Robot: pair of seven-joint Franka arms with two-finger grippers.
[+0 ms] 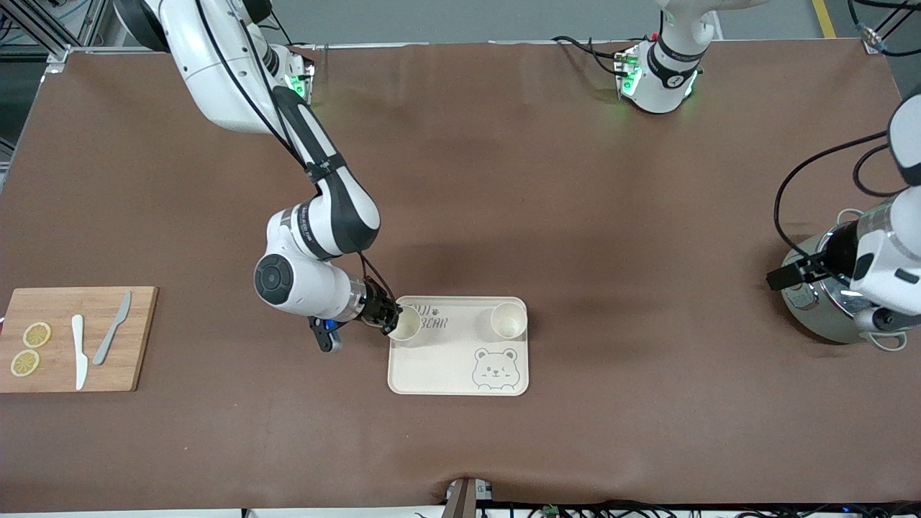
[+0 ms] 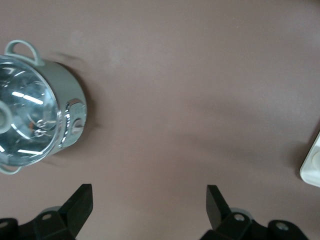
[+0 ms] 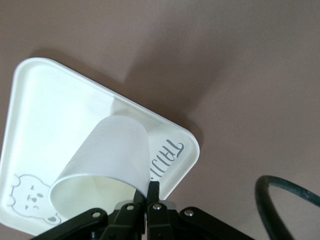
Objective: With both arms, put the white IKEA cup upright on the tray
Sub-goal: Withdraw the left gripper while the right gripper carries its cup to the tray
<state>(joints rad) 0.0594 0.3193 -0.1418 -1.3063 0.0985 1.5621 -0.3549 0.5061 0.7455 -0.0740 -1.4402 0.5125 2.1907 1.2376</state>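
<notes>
My right gripper (image 1: 392, 321) is shut on the rim of a white cup (image 1: 406, 324), one finger inside and one outside. It holds the cup tilted over the corner of the cream-white tray (image 1: 460, 374) toward the right arm's end, by the grey lettering. In the right wrist view the cup (image 3: 107, 155) opens toward the camera above the tray (image 3: 45, 110), with the gripper (image 3: 151, 192) on its rim. A second white cup (image 1: 509, 321) stands upright on the tray's other corner. My left gripper (image 1: 791, 273) is open and empty over the table (image 2: 150, 192), beside a pot.
A grey-green pot with a glass lid (image 1: 827, 309) stands at the left arm's end of the table and shows in the left wrist view (image 2: 30, 110). A wooden cutting board (image 1: 72, 338) with lemon slices and two knives lies at the right arm's end.
</notes>
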